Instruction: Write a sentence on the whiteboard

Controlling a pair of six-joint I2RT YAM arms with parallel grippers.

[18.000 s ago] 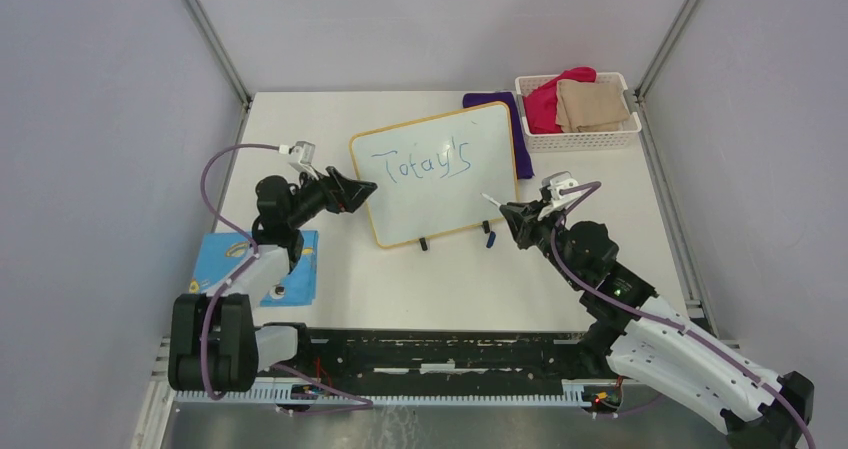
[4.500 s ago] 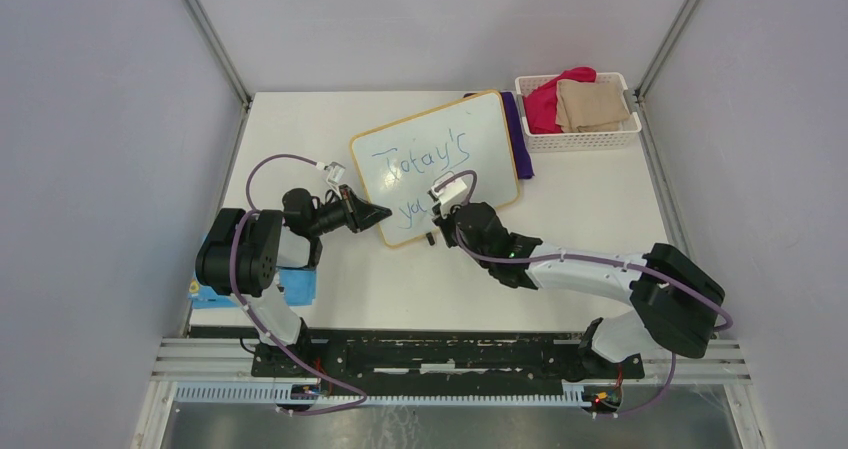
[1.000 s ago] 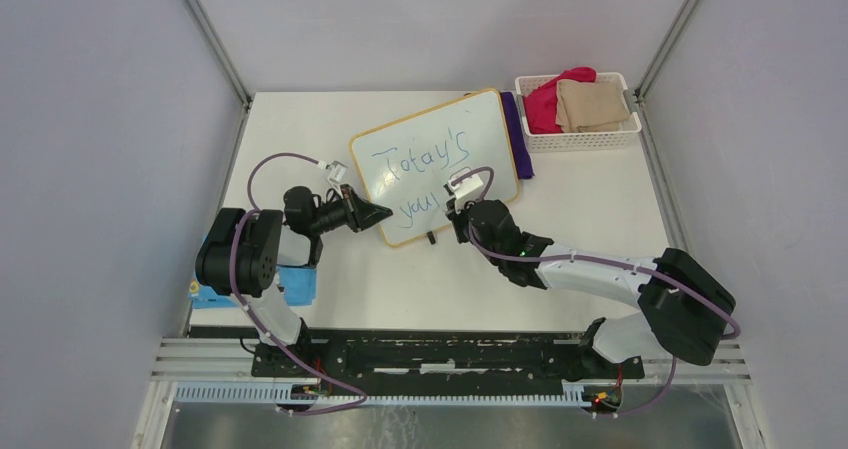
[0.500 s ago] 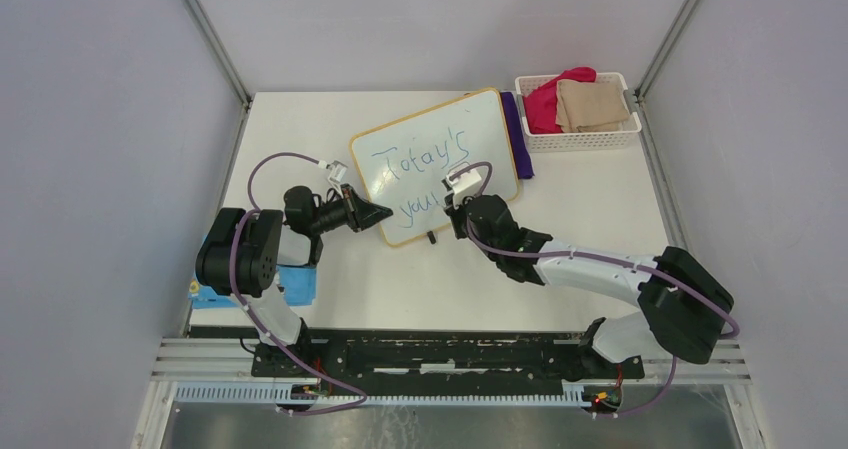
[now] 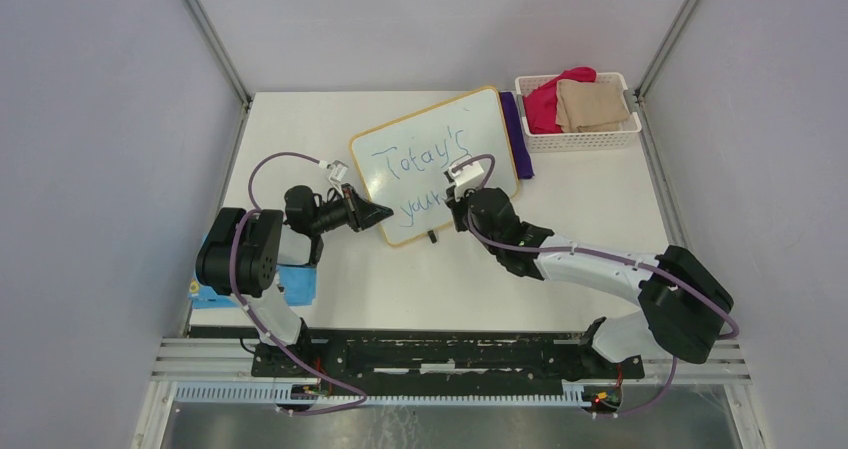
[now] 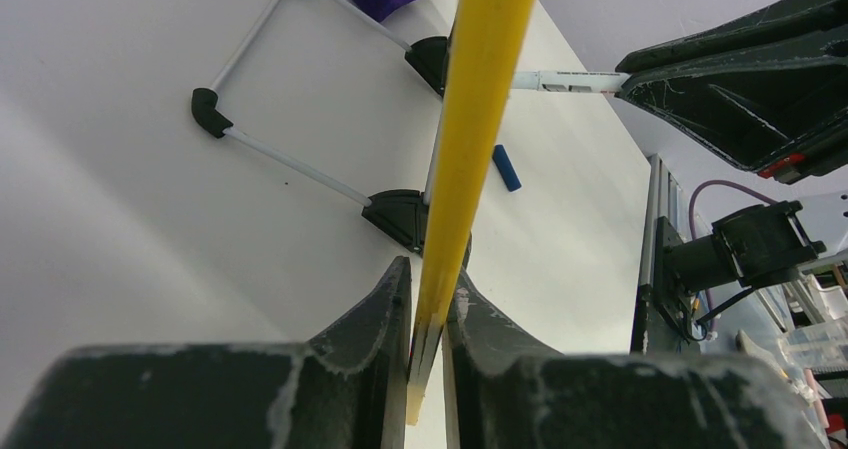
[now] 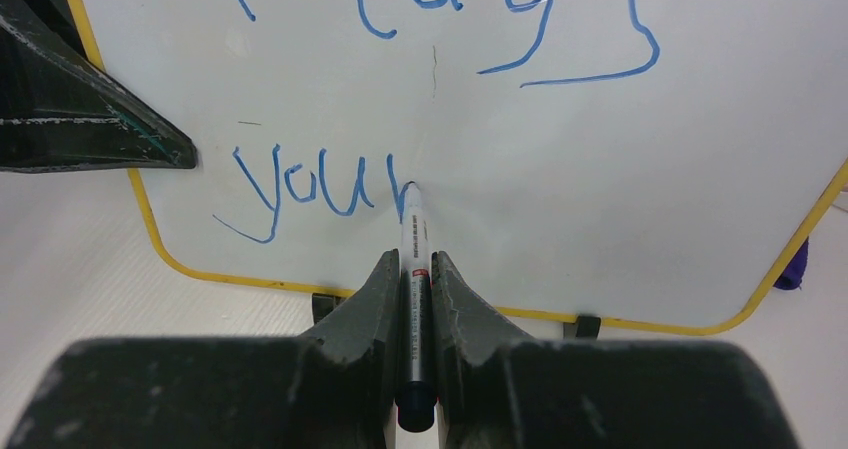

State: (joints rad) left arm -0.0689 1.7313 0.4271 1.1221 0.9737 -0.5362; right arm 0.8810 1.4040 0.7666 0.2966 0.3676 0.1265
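The whiteboard (image 5: 480, 134) stands tilted on its black feet at mid table, yellow-tan frame around it. The sentence (image 5: 425, 159) in blue reads "Totay's" above "your" (image 7: 300, 194). My left gripper (image 5: 384, 212) is shut on the whiteboard's left frame edge (image 6: 480, 89), which runs between its fingers (image 6: 385, 309). My right gripper (image 7: 414, 261) is shut on a marker (image 7: 413, 239). The marker's tip touches the board at the end of the "r". In the top view the right gripper (image 5: 457, 201) sits at the board's lower middle.
A white basket (image 5: 580, 140) with red and tan cloths stands at the back right. A purple cloth (image 5: 519, 134) lies behind the board. A blue booklet (image 5: 299, 285) lies under my left arm. The marker's blue cap (image 6: 507, 167) lies on the table.
My right gripper has moved the marker rightward along the lower line, and "you" has become "your". The left gripper still clamps the frame.
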